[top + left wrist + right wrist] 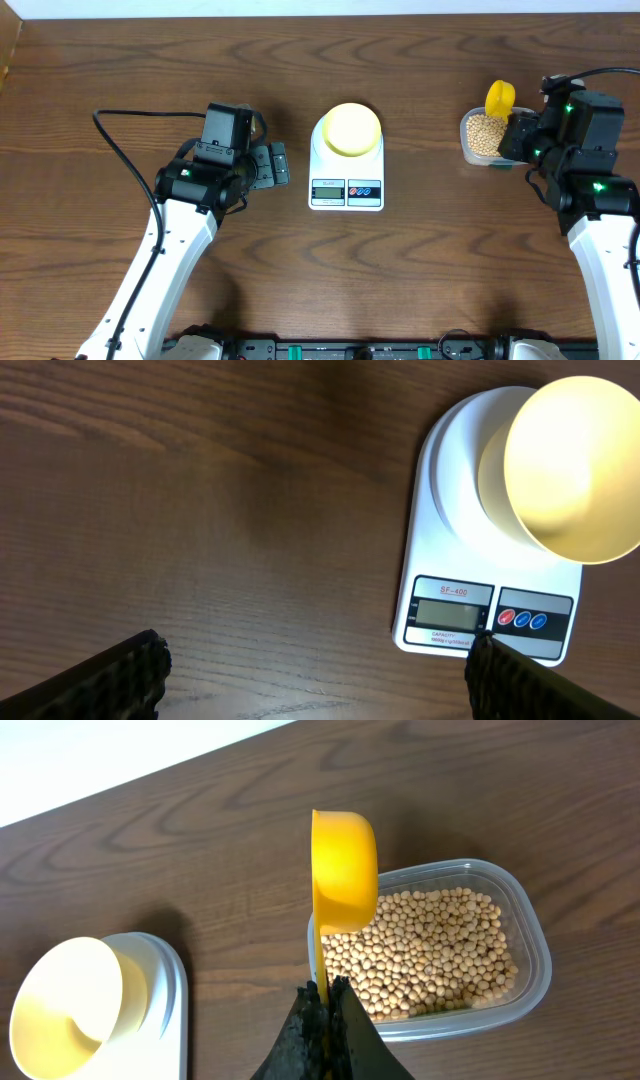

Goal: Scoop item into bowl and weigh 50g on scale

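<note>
Dark wood-grain table [120,70] with a white strip [300,6] beyond its far edge.

**Other things in view**

A dark wood-grain bench [130,70] carries a clear rectangular plastic tub [532,935] toward 3 o'clock. A yellow measuring scoop [345,870] is raised at the tub's 12 o'clock side, cup uppermost and handle hanging down. A white strip [300,7] borders the bench at 12 o'clock.

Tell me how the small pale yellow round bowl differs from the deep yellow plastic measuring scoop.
The bowl is pale yellow; the scoop is deeper orange-yellow. The bowl sits upright on the white scale; the scoop hangs tipped on its side by the clear tub of beans, its handle pinched in the right gripper. Both are round and yellow.
</note>
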